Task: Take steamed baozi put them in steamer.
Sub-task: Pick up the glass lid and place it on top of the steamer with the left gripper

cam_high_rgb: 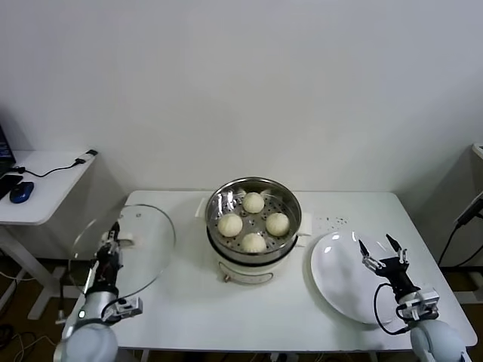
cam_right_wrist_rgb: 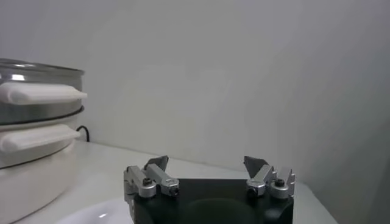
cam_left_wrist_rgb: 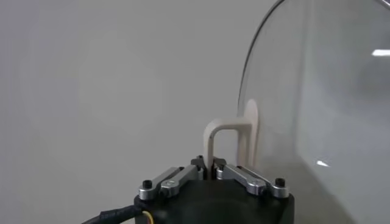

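Four cream-white baozi lie inside the shiny steel steamer, which sits on its cream-white pot base at the table's middle. My left gripper is at the table's left, shut on the white handle of the round glass lid, holding the lid tilted up off the table. The lid's glass fills one side of the left wrist view. My right gripper is open and empty over the white plate. The steamer's side shows in the right wrist view.
The white plate lies bare at the table's right. A side desk with a blue mouse and a cable stands to the far left. The wall is close behind the table.
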You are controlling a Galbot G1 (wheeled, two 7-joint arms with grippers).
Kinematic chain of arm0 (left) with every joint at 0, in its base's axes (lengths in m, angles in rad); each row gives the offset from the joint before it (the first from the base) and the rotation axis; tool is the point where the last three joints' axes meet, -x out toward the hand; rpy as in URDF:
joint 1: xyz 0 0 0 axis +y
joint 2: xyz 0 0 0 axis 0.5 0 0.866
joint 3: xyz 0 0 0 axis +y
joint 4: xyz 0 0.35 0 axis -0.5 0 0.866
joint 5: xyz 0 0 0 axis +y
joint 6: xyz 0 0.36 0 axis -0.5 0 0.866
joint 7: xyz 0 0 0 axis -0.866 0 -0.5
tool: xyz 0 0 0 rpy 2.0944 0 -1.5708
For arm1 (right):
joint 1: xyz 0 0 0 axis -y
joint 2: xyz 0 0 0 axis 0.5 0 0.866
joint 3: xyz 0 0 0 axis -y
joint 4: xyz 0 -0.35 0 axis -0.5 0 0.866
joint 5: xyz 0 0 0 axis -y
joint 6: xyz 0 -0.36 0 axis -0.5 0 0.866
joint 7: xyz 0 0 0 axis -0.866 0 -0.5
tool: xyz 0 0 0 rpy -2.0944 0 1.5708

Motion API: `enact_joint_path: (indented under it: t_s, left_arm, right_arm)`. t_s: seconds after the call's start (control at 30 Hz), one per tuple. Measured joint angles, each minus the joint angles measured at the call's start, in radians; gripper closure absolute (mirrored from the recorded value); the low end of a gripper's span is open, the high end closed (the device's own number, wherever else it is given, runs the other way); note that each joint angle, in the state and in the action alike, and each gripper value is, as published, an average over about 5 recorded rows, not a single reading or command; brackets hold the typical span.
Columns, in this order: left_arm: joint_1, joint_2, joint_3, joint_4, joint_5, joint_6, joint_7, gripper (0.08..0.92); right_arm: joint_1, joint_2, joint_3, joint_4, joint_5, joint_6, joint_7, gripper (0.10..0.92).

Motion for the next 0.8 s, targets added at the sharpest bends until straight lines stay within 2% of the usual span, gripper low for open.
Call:
enact_joint_path:
  t_s: [0.23, 0.4, 0.6, 0.8]
  left_arm:
    - [-0.051, 0.120, 0.102, -0.128, 0.005, 0.152, 0.112, 0.850]
    - [-0.155, 0.148, 0.246, -0.164, 0.047, 0.272, 0.226, 0.850]
    - [-0.317, 0.101, 0.429, -0.140, 0.134, 0.390, 0.341, 0.850]
    - [-0.452, 0.006, 0.573, -0.068, 0.208, 0.457, 0.395, 0.850]
  right_arm:
    - [0.044, -0.010, -0.025, -0.038, -0.020, -0.001, 0.007, 0.203]
    - [0.077, -0.015, -0.041, -0.065, -0.027, -0.002, 0.012, 0.203]
    - [0.103, -0.022, -0.043, -0.092, -0.030, -0.001, 0.015, 0.203]
    - [0.111, -0.027, -0.033, -0.113, -0.031, 0.005, 0.013, 0.203]
